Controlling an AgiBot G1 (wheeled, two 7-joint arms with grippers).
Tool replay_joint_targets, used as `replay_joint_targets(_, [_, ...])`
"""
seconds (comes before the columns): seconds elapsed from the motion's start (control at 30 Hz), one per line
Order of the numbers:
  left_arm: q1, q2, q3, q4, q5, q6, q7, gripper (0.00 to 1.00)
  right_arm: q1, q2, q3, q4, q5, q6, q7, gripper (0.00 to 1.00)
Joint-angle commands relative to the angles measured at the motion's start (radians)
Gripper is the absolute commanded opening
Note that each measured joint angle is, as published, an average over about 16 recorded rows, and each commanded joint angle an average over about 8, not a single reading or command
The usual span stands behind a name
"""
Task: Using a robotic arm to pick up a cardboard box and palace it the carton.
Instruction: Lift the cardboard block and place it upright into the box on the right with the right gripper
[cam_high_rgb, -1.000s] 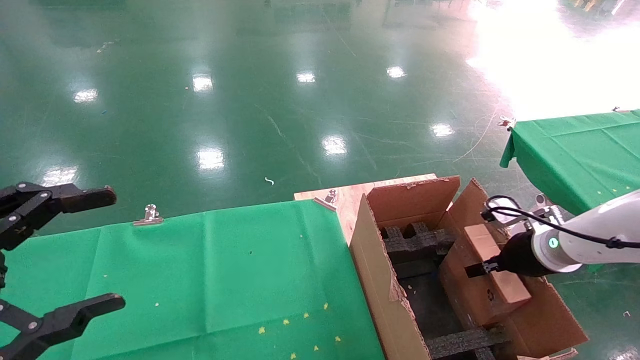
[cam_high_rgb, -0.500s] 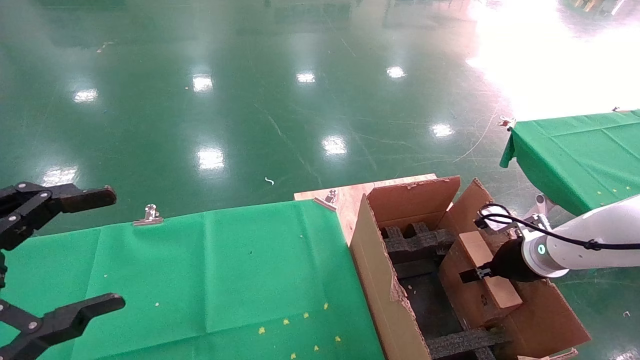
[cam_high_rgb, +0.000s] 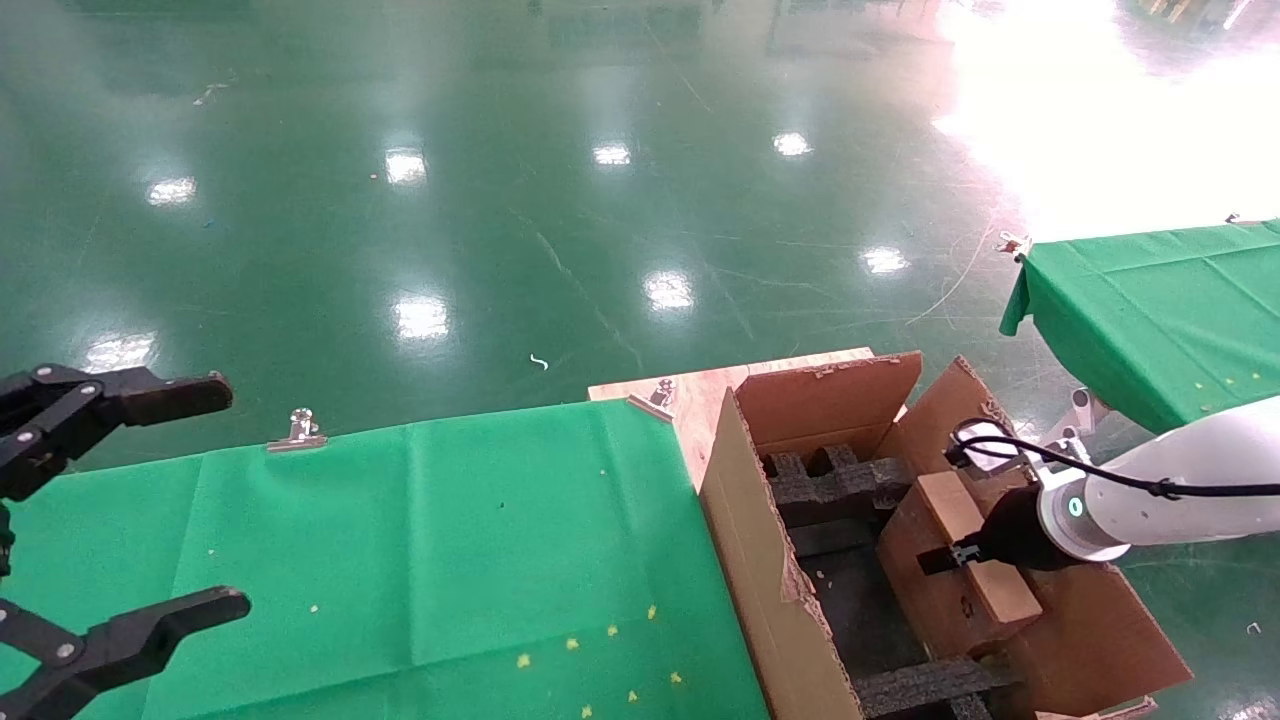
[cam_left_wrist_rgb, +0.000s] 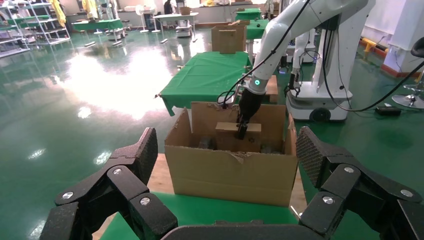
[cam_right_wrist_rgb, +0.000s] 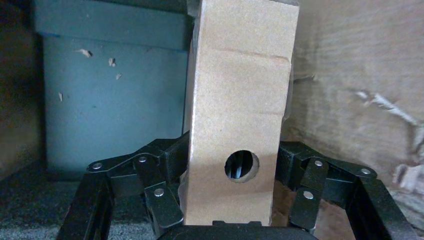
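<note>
Right gripper (cam_high_rgb: 950, 553) clamping small cardboard box (cam_high_rgb: 975, 545) across narrow sides, holding it inside carton (cam_high_rgb: 745, 520), along right wall, above black foam blocks (cam_high_rgb: 830, 485). Pick judged done; lowering and release remaining. Left gripper (cam_high_rgb: 150, 500) hanging parked over green table (cam_high_rgb: 450, 540), fingers spread wide. Count: one small box, one carton, two grippers, two green tables.
</note>
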Motion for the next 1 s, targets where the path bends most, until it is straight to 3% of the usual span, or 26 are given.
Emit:
replay_joint_targets(0.03, [0.000,0.000,0.000,0.000,0.000,0.000,0.000,1.00,-0.008,-0.003,0.004,-0.007,0.011,-0.002,-0.016,0.09])
replay_joint_targets(0.23, [0.000,0.000,0.000,0.000,0.000,0.000,0.000,1.00,-0.018,-0.006,0.012,-0.015,0.031,-0.009,-0.040,0.84])
replay_joint_targets(0.3, [0.000,0.000,0.000,0.000,0.000,0.000,0.000,1.00,-0.020,-0.006,0.014,-0.016,0.035,-0.010,-0.043,1.00])
replay_joint_targets(1.0, [0.000,0.000,0.000,0.000,0.000,0.000,0.000,1.00,0.013,0.006,0.006,0.008,0.010,-0.025,-0.037,1.00])
